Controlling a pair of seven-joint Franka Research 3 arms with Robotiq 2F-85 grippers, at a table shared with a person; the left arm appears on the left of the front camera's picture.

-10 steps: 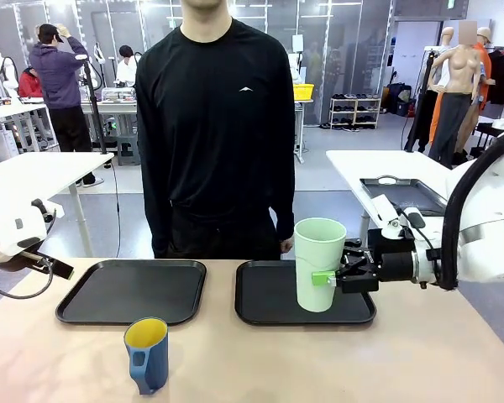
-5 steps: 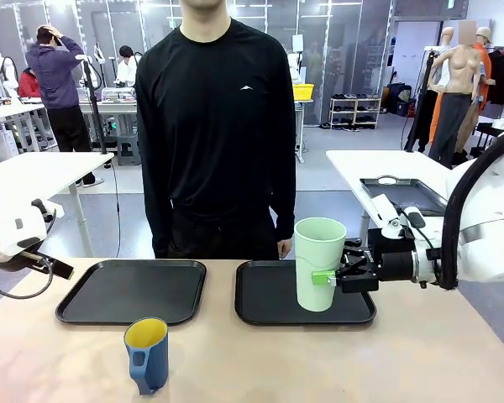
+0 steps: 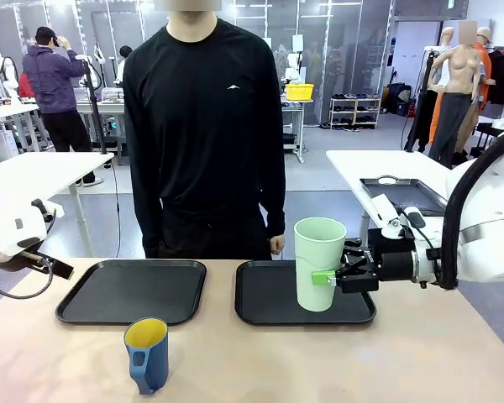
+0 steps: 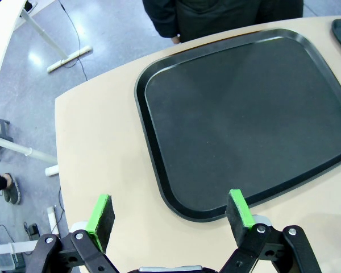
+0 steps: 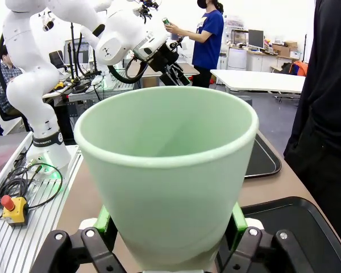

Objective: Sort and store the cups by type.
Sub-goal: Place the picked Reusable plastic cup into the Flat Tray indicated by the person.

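Mint-green tumbler (image 3: 320, 264) upright, clamped side-on in right pincer (image 3: 323, 278) at right tray (image 3: 265, 298). Blue mug (image 3: 148, 353) on tabletop (image 3: 319, 369), front-left, nearer left pincer (image 4: 169, 213): spread wide, empty, beside left tray (image 4: 244, 114).

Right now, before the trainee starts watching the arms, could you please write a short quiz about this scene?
1. True or false: the right gripper is shut on the mint-green tumbler.
2. The blue mug stands: A) on the table, robot-side of the left tray; B) in the left tray; C) in the right tray.
3. Fill in: the left gripper is ____ (open/shut).
Key: 1 true; 2 A; 3 open.
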